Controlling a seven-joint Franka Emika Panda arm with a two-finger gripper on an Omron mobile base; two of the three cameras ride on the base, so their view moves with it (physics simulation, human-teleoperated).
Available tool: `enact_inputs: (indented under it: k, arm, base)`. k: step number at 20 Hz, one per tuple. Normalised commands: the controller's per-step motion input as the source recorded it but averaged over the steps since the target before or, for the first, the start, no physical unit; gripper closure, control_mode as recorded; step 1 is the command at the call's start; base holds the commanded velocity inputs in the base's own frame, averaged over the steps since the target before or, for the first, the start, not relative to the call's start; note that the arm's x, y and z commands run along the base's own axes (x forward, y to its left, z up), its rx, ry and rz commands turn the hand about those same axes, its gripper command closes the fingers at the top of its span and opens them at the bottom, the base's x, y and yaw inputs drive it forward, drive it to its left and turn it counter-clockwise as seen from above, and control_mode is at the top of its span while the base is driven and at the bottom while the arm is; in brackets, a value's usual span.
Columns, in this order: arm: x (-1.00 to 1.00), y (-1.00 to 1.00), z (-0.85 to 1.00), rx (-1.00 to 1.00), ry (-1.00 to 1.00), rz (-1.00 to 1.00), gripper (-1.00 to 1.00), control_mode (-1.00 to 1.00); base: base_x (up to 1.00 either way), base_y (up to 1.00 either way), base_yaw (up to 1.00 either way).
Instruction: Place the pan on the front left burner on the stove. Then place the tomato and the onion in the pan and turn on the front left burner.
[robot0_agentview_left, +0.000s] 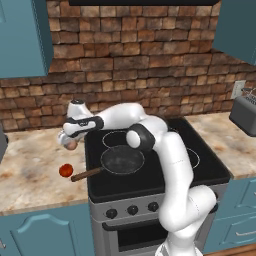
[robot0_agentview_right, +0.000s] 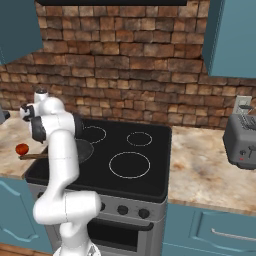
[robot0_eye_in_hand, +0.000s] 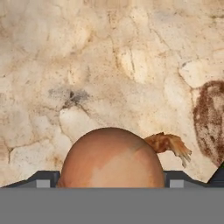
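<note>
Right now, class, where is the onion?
The onion sits between the claw's two fingertips over the stone counter left of the stove, just beyond the tomato in the left base view.

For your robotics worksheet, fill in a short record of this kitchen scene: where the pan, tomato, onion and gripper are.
pan: on the front left burner of the stove, handle sticking out left over the counter
tomato: on the counter, beside the handle tip
onion: between the gripper's fingers, over the counter left of the stove
gripper: closed around the onion
toaster: on the right counter
</note>
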Motion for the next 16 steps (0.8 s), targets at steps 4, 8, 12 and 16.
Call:
enact_inputs:
  k: [4, 8, 12, 16]
  arm:
    - [-0.13, -0.42, 0.37, 0.0, 0.0, -0.1, 1.0, -1.0]
    - [-0.16, -0.56, 0.46, 0.0, 0.0, -0.09, 1.0, -1.0]
    - [-0.34, -0.64, 0.32, 0.0, 0.0, -0.08, 1.0, -1.0]
    - [-0.47, -0.7, 0.07, 0.0, 0.0, -0.09, 1.0, -1.0]
  base:
    - [0.0, 0.0, 0.0]
    - [0.0, 0.0, 0.0]
    - [0.0, 0.0, 0.0]
    - [0.0, 0.0, 0.0]
